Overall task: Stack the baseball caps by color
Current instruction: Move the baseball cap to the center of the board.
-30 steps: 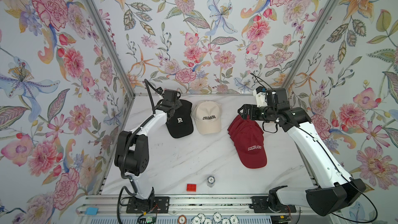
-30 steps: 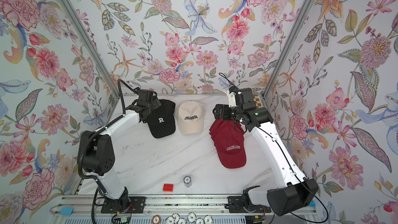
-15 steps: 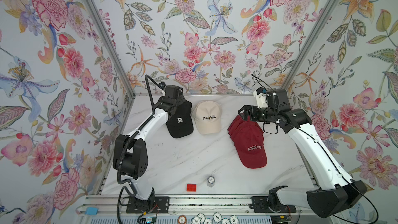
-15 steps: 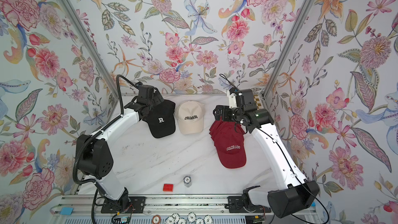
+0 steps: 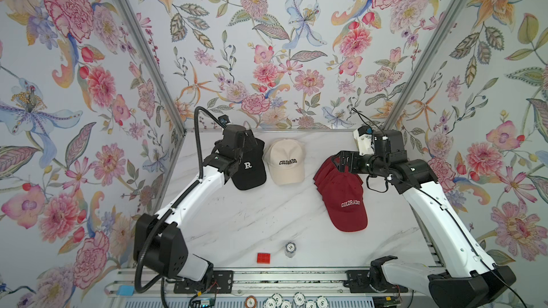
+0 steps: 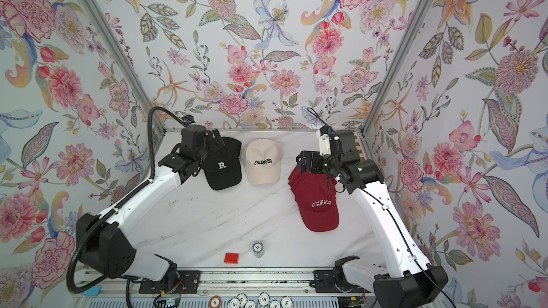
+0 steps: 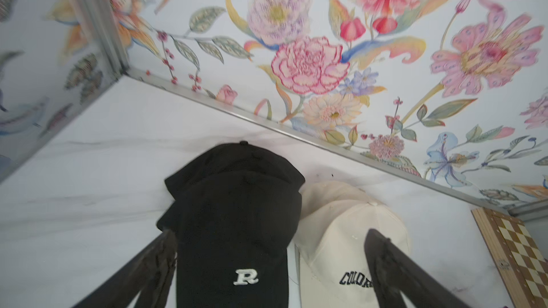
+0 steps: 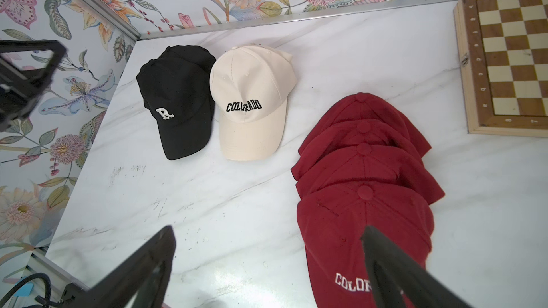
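Marble tabletop between flowered walls carries three piles of caps. Black caps with a white "R" lie under the left pincer, whose jaws stand wide apart and grip nothing. Two crowns show for certain; a third is hard to make out. Cream caps, two layers in the left wrist view but seemingly one from above, sit just beside them, toward the right pincer. That one is likewise spread and empty, above four fanned maroon caps. Its arm hides their rear crowns in both top views. Well apart from both pincers lie one red block and one chip stack. A chessboard shows plainly only in the wrist views.
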